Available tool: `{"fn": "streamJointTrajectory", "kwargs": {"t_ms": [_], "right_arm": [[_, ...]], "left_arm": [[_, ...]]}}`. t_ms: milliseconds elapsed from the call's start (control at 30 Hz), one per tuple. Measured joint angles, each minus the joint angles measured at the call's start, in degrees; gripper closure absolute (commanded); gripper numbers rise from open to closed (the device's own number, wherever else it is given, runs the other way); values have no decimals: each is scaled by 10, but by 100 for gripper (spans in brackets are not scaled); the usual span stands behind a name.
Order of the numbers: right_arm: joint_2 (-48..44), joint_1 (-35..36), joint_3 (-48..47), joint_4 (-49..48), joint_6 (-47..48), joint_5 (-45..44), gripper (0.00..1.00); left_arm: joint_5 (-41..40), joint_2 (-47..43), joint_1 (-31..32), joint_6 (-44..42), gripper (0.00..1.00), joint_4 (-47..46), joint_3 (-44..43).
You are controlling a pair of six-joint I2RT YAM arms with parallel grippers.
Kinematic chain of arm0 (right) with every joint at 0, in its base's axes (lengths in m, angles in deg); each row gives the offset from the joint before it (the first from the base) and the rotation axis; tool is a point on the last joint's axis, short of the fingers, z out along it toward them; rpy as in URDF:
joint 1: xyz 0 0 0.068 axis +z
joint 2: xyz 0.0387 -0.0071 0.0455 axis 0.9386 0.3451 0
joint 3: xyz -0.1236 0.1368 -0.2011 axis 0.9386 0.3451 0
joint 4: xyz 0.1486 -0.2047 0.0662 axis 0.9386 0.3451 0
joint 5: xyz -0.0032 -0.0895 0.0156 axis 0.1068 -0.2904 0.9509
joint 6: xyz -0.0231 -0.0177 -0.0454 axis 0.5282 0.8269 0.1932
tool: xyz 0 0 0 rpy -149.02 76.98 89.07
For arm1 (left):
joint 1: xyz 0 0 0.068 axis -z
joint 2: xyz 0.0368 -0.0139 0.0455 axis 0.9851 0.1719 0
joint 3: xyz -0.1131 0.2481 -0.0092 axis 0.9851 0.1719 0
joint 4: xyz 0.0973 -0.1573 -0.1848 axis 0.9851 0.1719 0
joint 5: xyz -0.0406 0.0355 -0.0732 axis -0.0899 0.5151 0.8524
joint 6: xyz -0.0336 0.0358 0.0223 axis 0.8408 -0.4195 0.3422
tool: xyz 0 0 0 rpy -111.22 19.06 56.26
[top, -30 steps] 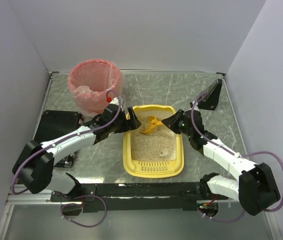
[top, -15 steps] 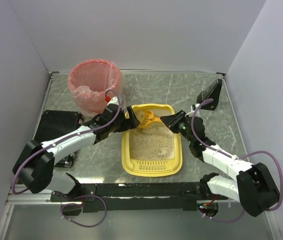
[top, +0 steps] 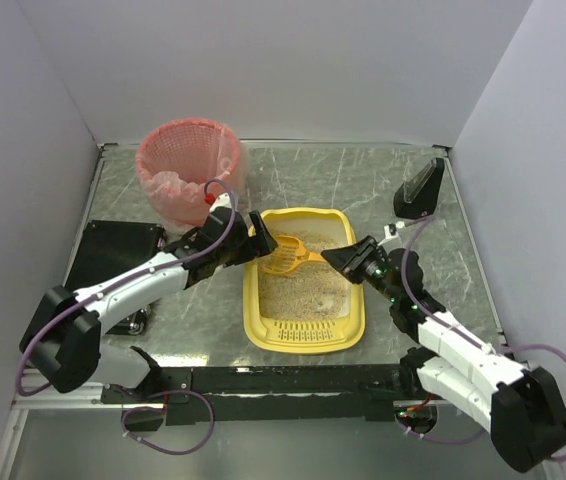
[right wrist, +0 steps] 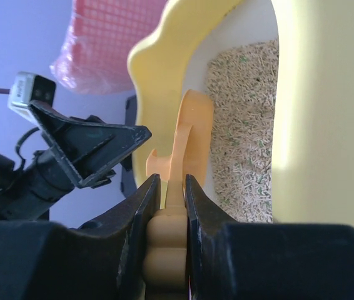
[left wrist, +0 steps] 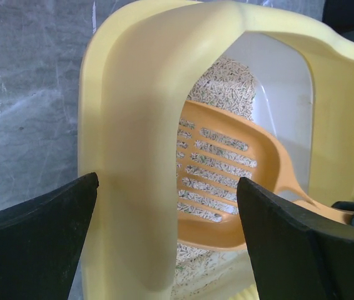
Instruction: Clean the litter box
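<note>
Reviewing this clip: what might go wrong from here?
1. The left gripper straddles the litter box rim with jaws open, so the box may shift when the orange scoop drags.
2. The right gripper pinches only the scoop's handle; it could twist and spill litter before reaching the pink basket.

my left arm [top: 133,283] and right arm [top: 463,345] are white shells with black joints and black bases. a purple cable [top: 221,183] loops along each. my left gripper [left wrist: 167,181] has black wedge fingers [left wrist: 33,244], with a red cap [top: 210,198] behind it.
</note>
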Motion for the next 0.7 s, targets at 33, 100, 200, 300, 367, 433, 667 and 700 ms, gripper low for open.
{"fn": "streamJointTrajectory", "kwargs": {"t_ms": [33,100,200,300,367,433,667,700], "right_arm": [[-16,-5,4,5,-2,2,100],[-47,-16,11,16,-2,6,100],[-90,-34,13,41,0,8,100],[-129,-58,18,49,1,22,100],[-146,-82,30,43,1,46,100],[-159,-110,50,29,-2,78,100],[-173,-212,137,-61,-38,221,100],[-171,-222,141,-75,-41,238,100]], "left_arm": [[0,-4,0,0,3,2,0],[-2,-12,0,1,3,6,0],[-7,-24,0,3,3,12,0],[-13,-43,0,6,3,18,0],[-18,-56,0,7,3,21,0],[-27,-68,0,8,3,27,0],[-37,-102,0,8,3,37,0],[-37,-108,0,8,3,37,0]]}}
